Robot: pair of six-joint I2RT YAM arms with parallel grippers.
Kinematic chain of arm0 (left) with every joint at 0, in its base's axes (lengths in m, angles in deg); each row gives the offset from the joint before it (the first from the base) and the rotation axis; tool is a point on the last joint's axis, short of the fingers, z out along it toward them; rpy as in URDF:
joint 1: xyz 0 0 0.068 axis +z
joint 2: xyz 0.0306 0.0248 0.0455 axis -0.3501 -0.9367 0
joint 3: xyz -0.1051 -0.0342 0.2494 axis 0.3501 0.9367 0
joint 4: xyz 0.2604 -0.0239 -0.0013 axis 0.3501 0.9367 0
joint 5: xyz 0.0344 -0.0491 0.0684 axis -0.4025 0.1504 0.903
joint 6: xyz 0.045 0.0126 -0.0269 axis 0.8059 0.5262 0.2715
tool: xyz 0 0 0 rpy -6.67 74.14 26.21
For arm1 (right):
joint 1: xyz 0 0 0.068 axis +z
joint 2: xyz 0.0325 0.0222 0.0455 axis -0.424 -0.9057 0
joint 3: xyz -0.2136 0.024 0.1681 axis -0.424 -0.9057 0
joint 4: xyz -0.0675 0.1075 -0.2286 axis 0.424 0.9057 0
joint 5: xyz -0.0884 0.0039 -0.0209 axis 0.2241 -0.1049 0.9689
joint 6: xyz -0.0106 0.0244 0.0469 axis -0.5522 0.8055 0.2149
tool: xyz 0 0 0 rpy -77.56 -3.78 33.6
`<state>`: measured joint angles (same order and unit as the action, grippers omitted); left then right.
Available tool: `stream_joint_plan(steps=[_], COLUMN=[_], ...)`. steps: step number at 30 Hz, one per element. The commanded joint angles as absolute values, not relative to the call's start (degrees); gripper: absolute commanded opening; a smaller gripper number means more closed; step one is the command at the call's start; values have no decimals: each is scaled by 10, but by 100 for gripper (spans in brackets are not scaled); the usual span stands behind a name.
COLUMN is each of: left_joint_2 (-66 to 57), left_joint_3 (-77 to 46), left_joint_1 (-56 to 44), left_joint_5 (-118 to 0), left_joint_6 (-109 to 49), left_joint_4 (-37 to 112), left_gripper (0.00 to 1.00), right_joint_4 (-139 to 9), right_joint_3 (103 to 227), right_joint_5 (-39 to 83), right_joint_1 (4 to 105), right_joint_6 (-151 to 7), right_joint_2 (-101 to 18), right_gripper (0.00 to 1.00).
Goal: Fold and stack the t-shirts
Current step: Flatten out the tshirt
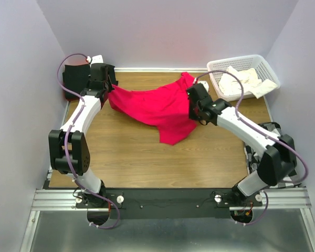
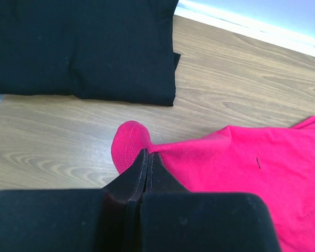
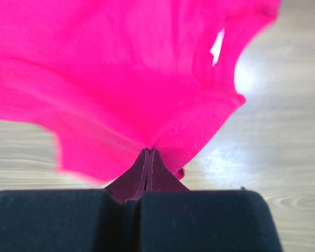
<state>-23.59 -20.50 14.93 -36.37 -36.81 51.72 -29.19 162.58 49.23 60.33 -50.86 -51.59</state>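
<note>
Top external view: the crimson-red t-shirt (image 1: 156,107) is stretched between the two arms over the middle of the wooden counter (image 1: 136,163), its lower part drooping to a point towards the near edge. The left jaws are clenched on the shirt's left end, with a small fold of red cloth poking past their tips in the left wrist view. The right jaws are clamped on bunched cloth at its right end. A small white tag (image 3: 217,46) shows on the shirt, too blurred to read. The folded black t-shirt (image 2: 84,47) lies at the far left corner, just beyond the left jaws. The cream-white t-shirt (image 1: 241,80) lies crumpled in the white lattice basket (image 1: 266,64) at the far right corner.
</note>
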Motion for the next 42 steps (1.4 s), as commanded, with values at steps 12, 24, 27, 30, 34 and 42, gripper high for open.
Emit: stream_joint_plan(steps=[12, 24, 27, 30, 34, 42], left_joint_2=[-206, -107, -66, -40, -41, -160], left_joint_3=[-280, -275, -266, -274, -296, -291], left_joint_1=[154, 154, 154, 154, 154, 152], left_joint_5=[-341, -317, -314, -310, -328, -381], left_joint_6=[-363, -346, -344, -335, -328, -352], left_joint_4=[544, 602, 607, 612, 615, 618], left_gripper=[0, 0, 0, 0, 0, 0], right_joint_4=[-329, -325, -306, -286, -286, -310], right_joint_3=[1719, 1641, 1657, 1691, 1720, 1708], right_joint_5=[580, 540, 536, 557, 615, 618], right_joint_1=[602, 602, 602, 602, 602, 550], right_joint_6=[-599, -614, -612, -619, -638, -584], right_joint_2=[-498, -289, -253, -249, -290, -460], right_gripper=[1, 1, 1, 1, 1, 1])
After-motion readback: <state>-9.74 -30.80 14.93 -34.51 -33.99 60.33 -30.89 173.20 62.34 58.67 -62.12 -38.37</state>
